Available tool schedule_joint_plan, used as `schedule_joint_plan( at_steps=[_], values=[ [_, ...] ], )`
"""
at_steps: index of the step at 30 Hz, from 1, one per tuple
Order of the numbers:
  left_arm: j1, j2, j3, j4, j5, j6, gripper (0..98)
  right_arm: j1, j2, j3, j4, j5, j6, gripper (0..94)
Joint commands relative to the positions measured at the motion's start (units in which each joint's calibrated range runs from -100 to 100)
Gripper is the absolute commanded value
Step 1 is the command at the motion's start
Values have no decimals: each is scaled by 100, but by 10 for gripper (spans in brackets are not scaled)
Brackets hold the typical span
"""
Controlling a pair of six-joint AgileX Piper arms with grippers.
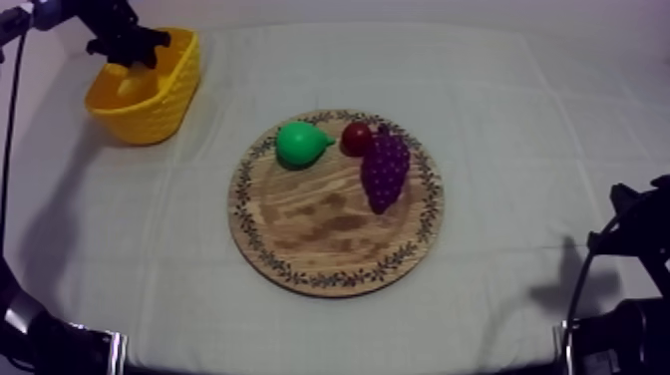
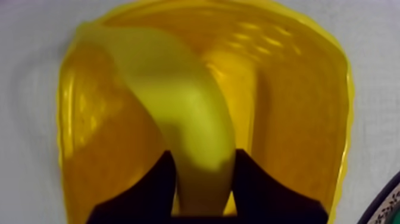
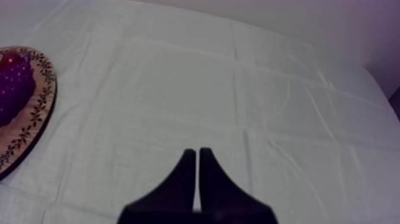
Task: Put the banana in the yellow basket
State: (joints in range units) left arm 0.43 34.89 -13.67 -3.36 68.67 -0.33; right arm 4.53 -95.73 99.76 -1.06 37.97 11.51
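No readable text, labels or numbers anywhere.

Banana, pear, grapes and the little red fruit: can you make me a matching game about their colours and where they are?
Things:
1. banana
2. pear
3. bunch of grapes
4. small red fruit

Clues:
A. purple, lying on the wooden board
B. green, on the board
C. held in the left arm's fingers over the yellow basket
D. on the board between the green thing and the purple thing

Pairs: 1-C, 2-B, 3-A, 4-D
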Motion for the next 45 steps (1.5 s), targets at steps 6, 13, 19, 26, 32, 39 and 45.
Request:
schedule_joint_plan(
  at_steps=[6, 13, 19, 26, 32, 39, 45],
  values=[
    [22, -154, 254, 41, -117, -9, 460, -1, -2, 2, 1, 2, -1, 3],
    [84, -474, 709, 264, -571, -269, 388, -1, -2, 2, 1, 2, -1, 3],
    [178, -1262, 1874, 477, -1387, -360, 98, -1, -2, 2, 1, 2, -1, 3],
    [262, -2928, 3890, 524, -2213, -464, 9, -1, -2, 2, 1, 2, -1, 3],
    [331, -4785, 5681, 521, -2655, -560, 2, -1, -2, 2, 1, 2, 0, 3],
    [409, -6930, 7576, 525, -3140, -462, 1, -1, -2, 2, 1, 2, -2, 3],
    [172, -8763, 8897, 571, -3223, -426, 1, -1, -2, 2, 1, 2, -1, 3]
  ],
)
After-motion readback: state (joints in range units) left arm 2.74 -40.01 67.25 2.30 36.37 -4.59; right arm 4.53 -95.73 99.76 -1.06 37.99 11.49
